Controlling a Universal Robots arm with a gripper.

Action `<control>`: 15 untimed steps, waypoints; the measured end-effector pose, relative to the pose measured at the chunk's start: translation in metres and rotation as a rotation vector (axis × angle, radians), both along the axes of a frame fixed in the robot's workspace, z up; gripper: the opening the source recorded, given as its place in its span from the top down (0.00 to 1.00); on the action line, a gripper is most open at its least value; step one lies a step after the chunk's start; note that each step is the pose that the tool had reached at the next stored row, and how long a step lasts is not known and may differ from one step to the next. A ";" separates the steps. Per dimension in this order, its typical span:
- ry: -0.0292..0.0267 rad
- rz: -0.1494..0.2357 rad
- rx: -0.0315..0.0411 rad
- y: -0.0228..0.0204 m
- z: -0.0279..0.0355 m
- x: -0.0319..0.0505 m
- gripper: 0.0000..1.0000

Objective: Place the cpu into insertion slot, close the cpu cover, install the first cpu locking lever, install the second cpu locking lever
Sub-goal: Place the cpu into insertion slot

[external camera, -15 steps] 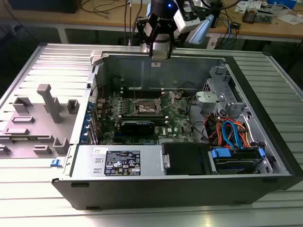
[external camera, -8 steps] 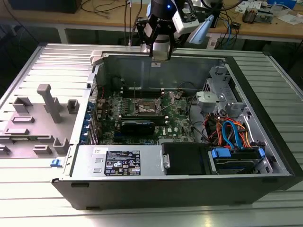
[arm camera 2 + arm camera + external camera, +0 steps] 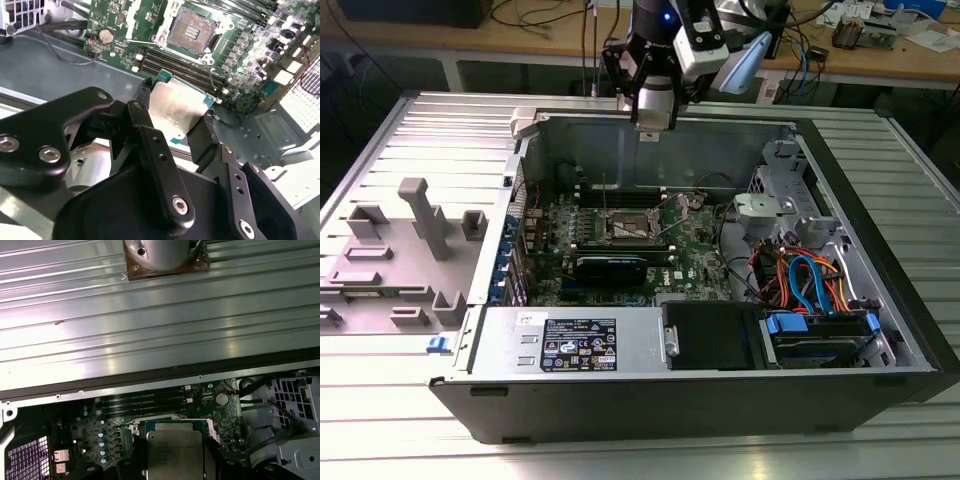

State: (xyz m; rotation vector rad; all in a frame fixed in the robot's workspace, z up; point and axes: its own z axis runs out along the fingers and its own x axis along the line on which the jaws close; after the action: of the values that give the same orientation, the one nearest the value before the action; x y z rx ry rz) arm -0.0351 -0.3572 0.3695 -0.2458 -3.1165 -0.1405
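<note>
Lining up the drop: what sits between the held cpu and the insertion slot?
In the second wrist view, long dark memory slots lie between the cpu, clamped in the pincer, and the insertion slot.

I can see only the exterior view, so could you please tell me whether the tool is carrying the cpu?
Observer: Yes. In the second wrist view the tool is shut on the cpu, gripping it at two opposite edges with its silver top facing the camera.
Operator: Thank you. Is the insertion slot free?
Observer: It is. In the second wrist view the insertion slot lies open and empty, with its contact field uncovered.
Operator: Is the cpu at the slot?
Observer: No. It is apart from the slot, and the memory slots show between the two.
</note>
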 end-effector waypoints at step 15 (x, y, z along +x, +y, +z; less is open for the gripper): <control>0.0000 -0.019 0.0000 0.0000 -0.0003 -0.0005 0.46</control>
State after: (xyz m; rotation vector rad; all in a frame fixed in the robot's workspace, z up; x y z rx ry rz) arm -0.0356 -0.3572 0.3692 -0.2758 -3.1148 -0.1406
